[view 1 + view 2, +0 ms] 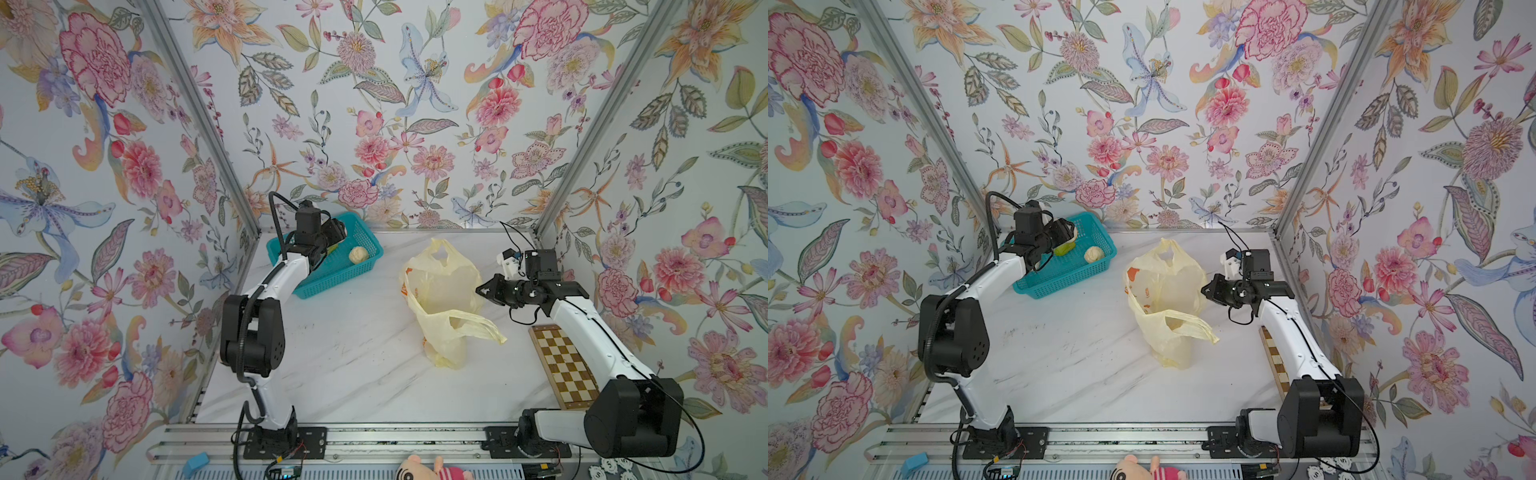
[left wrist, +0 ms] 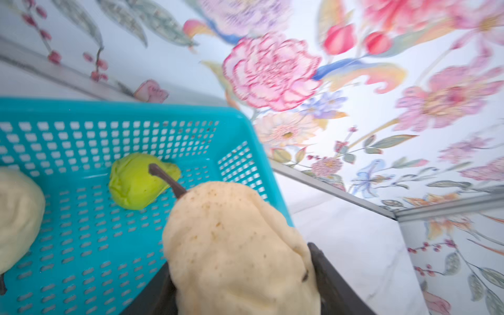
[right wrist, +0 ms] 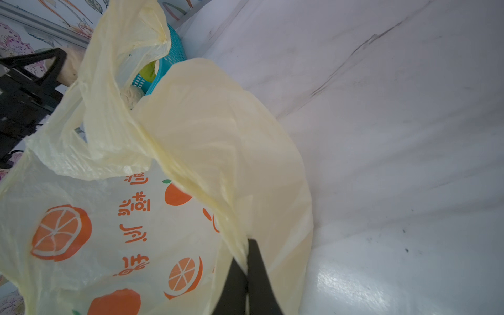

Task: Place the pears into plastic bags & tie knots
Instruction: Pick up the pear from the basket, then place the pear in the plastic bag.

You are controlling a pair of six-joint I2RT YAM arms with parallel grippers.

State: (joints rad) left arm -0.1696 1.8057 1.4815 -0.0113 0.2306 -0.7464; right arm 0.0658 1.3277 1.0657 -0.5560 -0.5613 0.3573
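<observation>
Beige pear [image 2: 226, 218] in left gripper [image 2: 240, 261], green pear [image 2: 136, 182] in basket [image 2: 109, 105]

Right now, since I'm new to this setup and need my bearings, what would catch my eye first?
The pale-yellow bag with orange fruit prints stands open mid-table, its edge pinched in the shut right gripper. At the far left corner, the left gripper holds a beige pear over the teal basket, where a green pear and two more beige pears lie. Loud floral wallpaper surrounds everything.
</observation>
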